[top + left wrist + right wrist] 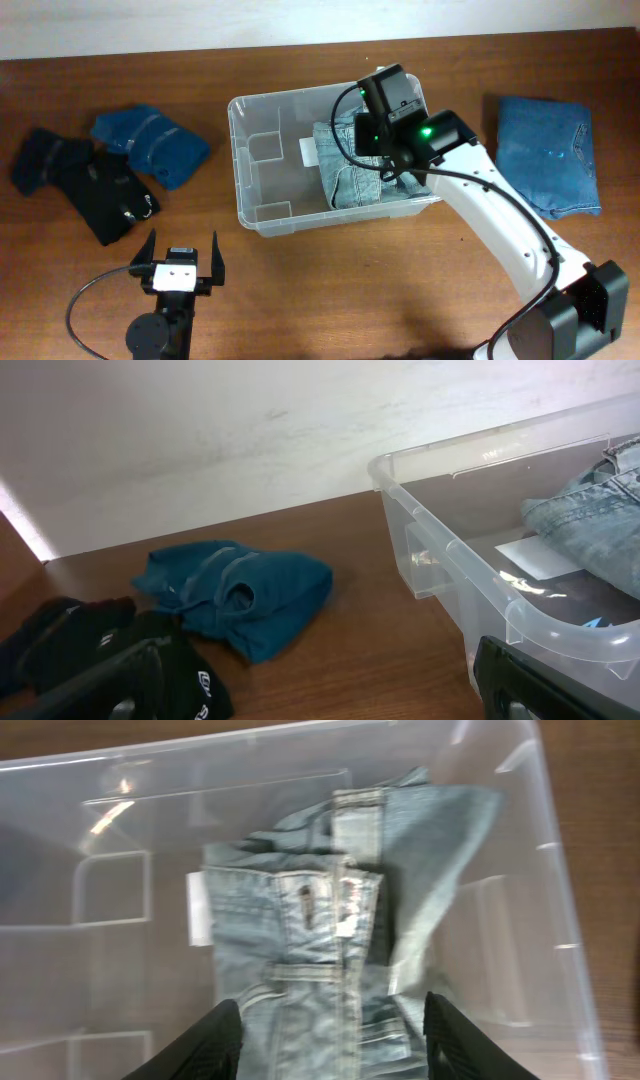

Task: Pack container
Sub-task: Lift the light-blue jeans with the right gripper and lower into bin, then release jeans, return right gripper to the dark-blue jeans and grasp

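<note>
The clear plastic container [250, 160] stands mid-table with a white label [307, 150] on its bottom. Folded light-wash jeans [345, 175] lie in its right half; they lie in the middle of the right wrist view [320, 950]. My right gripper [330, 1030] hovers open over the jeans inside the container [560, 940], holding nothing; in the overhead view the arm's wrist [395, 115] hides it. My left gripper [180, 262] is open and empty near the front edge. The left wrist view shows the container's corner [470, 575] and the jeans [590, 525].
A folded teal-blue garment [150, 145] and a black garment [85, 185] lie at the left; both show in the left wrist view [245, 595] [110, 660]. Folded blue jeans [548, 155] lie at the right of the container.
</note>
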Robot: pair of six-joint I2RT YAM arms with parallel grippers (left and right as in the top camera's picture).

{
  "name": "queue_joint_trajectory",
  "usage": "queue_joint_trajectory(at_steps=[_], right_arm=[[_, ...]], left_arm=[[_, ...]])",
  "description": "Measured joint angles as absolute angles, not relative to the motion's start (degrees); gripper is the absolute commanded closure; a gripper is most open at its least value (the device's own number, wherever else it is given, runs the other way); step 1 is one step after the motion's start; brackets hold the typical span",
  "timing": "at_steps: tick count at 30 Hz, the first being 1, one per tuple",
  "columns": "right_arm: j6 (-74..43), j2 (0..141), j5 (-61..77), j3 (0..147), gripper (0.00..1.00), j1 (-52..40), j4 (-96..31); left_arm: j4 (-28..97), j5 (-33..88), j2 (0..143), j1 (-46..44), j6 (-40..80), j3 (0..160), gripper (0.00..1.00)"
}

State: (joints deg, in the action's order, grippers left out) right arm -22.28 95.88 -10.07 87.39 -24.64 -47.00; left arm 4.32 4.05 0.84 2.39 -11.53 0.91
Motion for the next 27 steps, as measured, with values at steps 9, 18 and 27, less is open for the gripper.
queue_joint_trajectory(at_steps=[9, 18, 27], right_arm=[[-21.26, 91.74, -9.91, 87.90, 0.39, -13.58, -51.48], [-30.02, 87.81, -5.28, 89.06, 0.34, 15.44, -62.67], [-38.81, 88.18, 3.22, 76.60, 0.40, 36.10, -58.74]], left_arm=[[4.32, 4.05, 0.84, 2.39, -11.53, 0.91, 0.01], [4.32, 4.05, 0.84, 2.39, -11.53, 0.91, 0.01], [4.34, 4.05, 0.84, 2.39, -11.53, 0.91, 0.01]])
